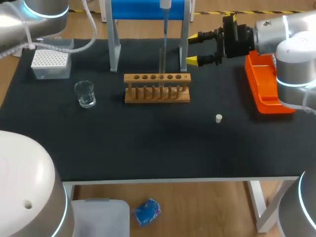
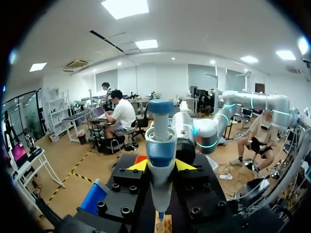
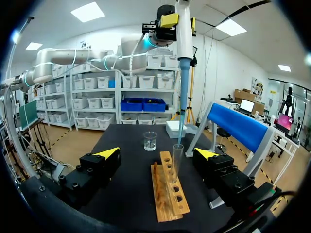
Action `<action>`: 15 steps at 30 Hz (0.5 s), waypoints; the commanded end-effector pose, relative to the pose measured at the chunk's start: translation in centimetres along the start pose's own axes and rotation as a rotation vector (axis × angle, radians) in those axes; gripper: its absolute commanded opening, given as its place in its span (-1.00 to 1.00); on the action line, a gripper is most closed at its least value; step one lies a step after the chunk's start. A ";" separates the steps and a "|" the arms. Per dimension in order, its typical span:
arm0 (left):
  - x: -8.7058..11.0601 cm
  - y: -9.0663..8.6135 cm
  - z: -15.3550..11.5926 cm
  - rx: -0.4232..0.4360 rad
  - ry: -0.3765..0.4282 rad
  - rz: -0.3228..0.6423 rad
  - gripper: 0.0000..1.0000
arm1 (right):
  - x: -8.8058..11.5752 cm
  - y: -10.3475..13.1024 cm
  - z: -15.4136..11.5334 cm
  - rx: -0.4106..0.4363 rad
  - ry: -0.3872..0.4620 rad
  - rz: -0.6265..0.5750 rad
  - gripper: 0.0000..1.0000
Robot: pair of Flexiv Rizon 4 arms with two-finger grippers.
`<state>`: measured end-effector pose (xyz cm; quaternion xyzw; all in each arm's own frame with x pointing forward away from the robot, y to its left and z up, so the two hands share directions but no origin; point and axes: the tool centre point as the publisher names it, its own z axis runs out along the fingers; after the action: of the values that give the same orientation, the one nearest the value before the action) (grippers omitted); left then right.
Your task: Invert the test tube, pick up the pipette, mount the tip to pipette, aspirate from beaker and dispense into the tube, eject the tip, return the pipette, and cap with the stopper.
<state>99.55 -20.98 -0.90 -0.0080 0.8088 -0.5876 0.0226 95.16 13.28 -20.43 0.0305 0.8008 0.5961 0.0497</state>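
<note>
Two sets of jaws, one step in hand: dispensing into the tube, as judged from the layout.

1. White-and-blue handheld pipette [image 2: 160, 165] with a long translucent blue tip [image 3: 182, 92]. It is held upright in the left jaws, whose yellow ends press on either side of its body. Top centre of the head view.
2. Clear glass test tube [image 1: 161, 61]. It stands upright in a light wooden rack with a row of holes [image 1: 157, 94], at the centre of the black desk [image 1: 148, 148]. The tip's end sits at the tube's mouth; whether it is inside the rim cannot be told.
3. Right jaws. Spread wide and holding nothing, upper right of the head view, beside the rack and apart from the tube.
4. Small clear glass beaker [image 1: 85, 94], left of the rack.
5. Small white stopper [image 1: 218, 118], loose on the desk, right of centre.
6. White perforated tip box [image 1: 49, 63], upper left.
7. Orange plastic tray [image 1: 264, 91], far right.

Handling note (judgement):
- The pipette should be plumb and centred over the mouth.
- The tip should go just inside the rim before any liquid is released.
- The tube is thin and only loosely seated, so a sideways nudge from the tip would likely tilt it or smear liquid on the outside.
- Release slowly, let the last drop fall, then lift straight up.
- The right jaws have no part here; the stopper waits for them.
</note>
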 end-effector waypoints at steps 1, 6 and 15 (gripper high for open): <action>0.0 1.2 0.1 0.008 -0.006 -0.012 -1.00 | 0.0 -0.1 0.0 0.000 -0.001 -0.001 1.00; -0.1 2.1 -0.1 0.004 -0.014 -0.033 -1.00 | 0.0 -0.1 0.0 0.000 -0.001 -0.001 1.00; -0.2 2.4 -0.7 -0.013 -0.041 -0.038 -1.00 | 0.0 -0.1 0.0 0.000 -0.001 -0.001 1.00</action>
<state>100.10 -19.75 -3.17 -0.0337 0.8111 -0.5834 0.0260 95.15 13.28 -20.43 0.0305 0.8008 0.5961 0.0497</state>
